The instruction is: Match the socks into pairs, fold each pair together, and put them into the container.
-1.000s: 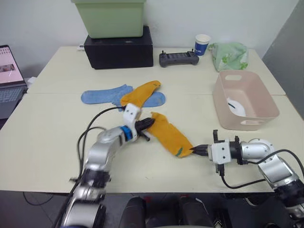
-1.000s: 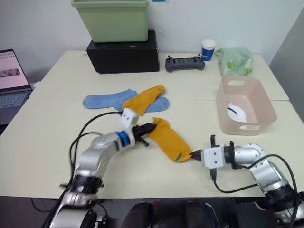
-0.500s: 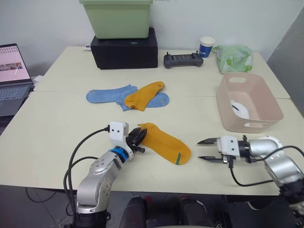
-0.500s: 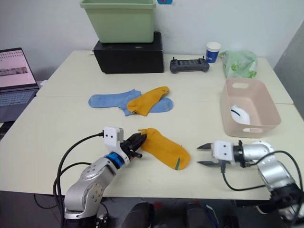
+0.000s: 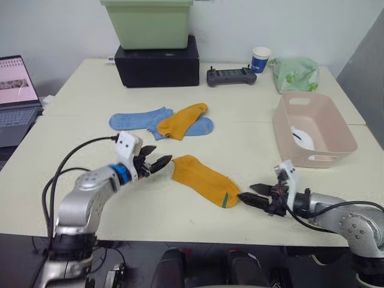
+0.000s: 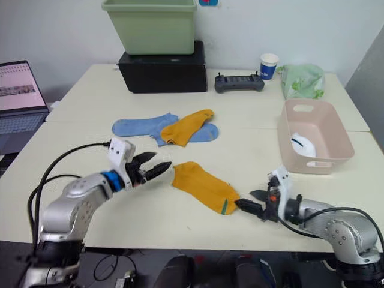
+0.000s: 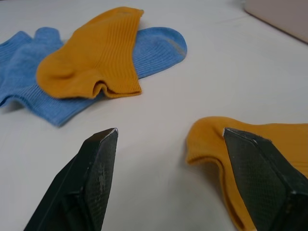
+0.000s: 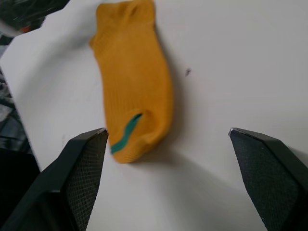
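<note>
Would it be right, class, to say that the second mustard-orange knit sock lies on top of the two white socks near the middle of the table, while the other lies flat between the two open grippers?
Not quite. The second mustard-orange knit sock lies on two light blue knit socks, not white ones, as the left eye view shows. The rest holds: the other mustard-orange sock lies flat between the open left gripper and open right gripper.

Bare table (image 5: 258,156) toward container (image 5: 308,127)

Both claws gape beside the flat mustard sock (image 5: 205,180).
</note>
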### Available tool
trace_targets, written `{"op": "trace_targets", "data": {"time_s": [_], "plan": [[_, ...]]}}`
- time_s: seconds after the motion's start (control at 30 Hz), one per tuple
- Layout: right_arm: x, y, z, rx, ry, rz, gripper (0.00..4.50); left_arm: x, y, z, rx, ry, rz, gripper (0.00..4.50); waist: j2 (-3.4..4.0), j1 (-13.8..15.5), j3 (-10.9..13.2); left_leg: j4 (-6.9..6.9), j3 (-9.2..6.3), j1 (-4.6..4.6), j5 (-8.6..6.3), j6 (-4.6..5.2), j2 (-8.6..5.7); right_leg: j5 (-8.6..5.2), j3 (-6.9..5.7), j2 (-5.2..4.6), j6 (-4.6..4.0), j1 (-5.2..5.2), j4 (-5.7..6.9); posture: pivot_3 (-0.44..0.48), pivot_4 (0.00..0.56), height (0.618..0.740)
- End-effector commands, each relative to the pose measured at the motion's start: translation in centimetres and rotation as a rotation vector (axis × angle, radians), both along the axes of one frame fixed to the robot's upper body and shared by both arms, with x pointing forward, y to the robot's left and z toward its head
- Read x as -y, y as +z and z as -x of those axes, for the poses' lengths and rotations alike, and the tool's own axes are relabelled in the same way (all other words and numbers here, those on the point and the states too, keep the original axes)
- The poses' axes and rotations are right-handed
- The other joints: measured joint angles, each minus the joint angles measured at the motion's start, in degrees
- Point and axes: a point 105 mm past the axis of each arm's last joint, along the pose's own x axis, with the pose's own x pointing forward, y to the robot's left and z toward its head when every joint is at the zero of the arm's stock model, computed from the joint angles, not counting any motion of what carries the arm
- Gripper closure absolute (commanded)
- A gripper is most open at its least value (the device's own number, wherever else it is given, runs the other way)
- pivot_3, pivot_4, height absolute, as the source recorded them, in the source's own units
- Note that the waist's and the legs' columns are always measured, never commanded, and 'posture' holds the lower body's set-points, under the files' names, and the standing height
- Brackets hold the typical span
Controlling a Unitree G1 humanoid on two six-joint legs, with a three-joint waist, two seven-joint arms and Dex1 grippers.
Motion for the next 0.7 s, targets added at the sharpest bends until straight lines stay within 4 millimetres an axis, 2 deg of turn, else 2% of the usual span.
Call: {"op": "trace_targets", "data": {"time_s": [0.03,0.13,0.17,0.23,0.3,0.57,0.7], "plan": [[-0.7,0.7,0.5,0.003,0.015,0.011,0.18,0.8,-0.8,-0.6,0.003,-0.072,-0.053,0.88,0.00,-0.2,0.0,-0.01,0.01,-0.04,-0.02,0.03,0.01,0.00,0.00,0.00,0.00,-0.03,-0.02,0.000,0.150,0.740],[-1.3,0.1,0.4,-0.019,0.010,0.014,0.18,1.8,-1.5,-0.3,-0.027,-0.157,-0.063,0.88,0.00,-0.6,0.0,-0.10,0.02,-0.04,-0.03,0.04,0.03,0.00,0.02,0.08,0.00,-0.09,-0.06,0.000,0.150,0.740],[-1.5,0.1,0.3,-0.020,0.004,0.006,0.36,2.1,-1.7,-0.2,-0.035,-0.179,-0.066,0.85,0.00,-0.6,0.0,-0.14,0.01,-0.03,-0.02,0.04,0.05,0.00,0.05,0.11,0.00,-0.11,-0.06,0.000,0.150,0.740],[-1.8,0.2,-0.1,-0.016,-0.007,-0.006,0.79,2.1,-2.0,-0.1,-0.041,-0.195,-0.088,1.26,0.00,-0.6,0.0,-0.18,0.01,0.00,-0.02,0.04,0.06,0.00,0.04,0.15,0.00,-0.13,-0.02,0.000,0.150,0.740],[-2.2,0.2,-0.3,-0.018,-0.008,-0.018,1.46,2.0,-2.1,-0.1,-0.041,-0.196,-0.098,1.75,0.00,-0.6,0.0,-0.21,0.00,0.00,-0.02,0.04,0.07,0.00,0.04,0.17,0.00,-0.16,0.03,0.000,0.150,0.740],[-2.7,0.1,-0.8,-0.012,0.007,-0.031,4.46,1.8,-1.8,0.4,-0.037,-0.189,-0.076,4.47,0.00,-0.5,0.0,-0.24,0.01,-0.04,-0.02,0.04,0.10,0.00,0.07,0.09,0.01,-0.19,0.00,0.000,0.150,0.740],[-1.7,0.6,-1.5,0.010,0.000,-0.025,4.46,1.8,-1.6,1.5,-0.060,-0.163,-0.021,4.47,0.00,-0.6,0.0,-0.24,0.01,-0.04,-0.02,0.04,0.12,0.00,0.07,0.09,0.01,-0.19,0.00,0.000,0.150,0.740]]}}
